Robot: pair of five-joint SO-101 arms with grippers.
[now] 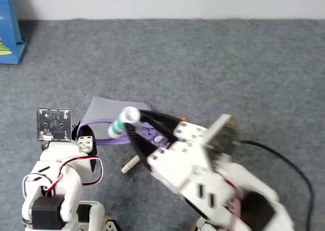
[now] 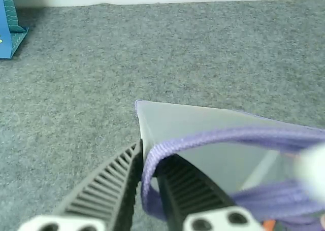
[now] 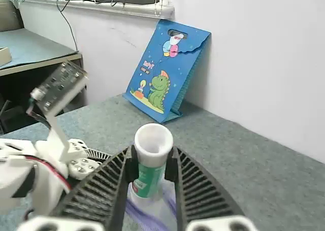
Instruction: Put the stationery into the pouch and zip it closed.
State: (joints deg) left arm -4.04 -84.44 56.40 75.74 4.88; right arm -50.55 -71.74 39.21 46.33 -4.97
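Left pincer (image 2: pixel 150 155) clamps the purple zip edge of the pouch (image 2: pixel 203 134), propping its mouth open on the worktop's (image 1: pixel 203 63) near left. Right pincer (image 3: pixel 152 157) grips a glue stick (image 1: pixel 123 121) over the opening, apparently for insertion.

surface: grey felt table (image 1: pixel 203 63) | wall (image 1: pixel 177 0): white | blue gift bag (image 3: pixel 165 71) leaning on wall

Grey felt-topped table (image 1: pixel 213 63) carries a flat translucent lilac pouch with a purple zip edge (image 1: pixel 104 111), a short beige stick (image 1: pixel 130 164) just beside it, and, each well apart from it, a blue paper gift bag (image 1: pixel 9 33) and a black cable (image 1: pixel 284 162).
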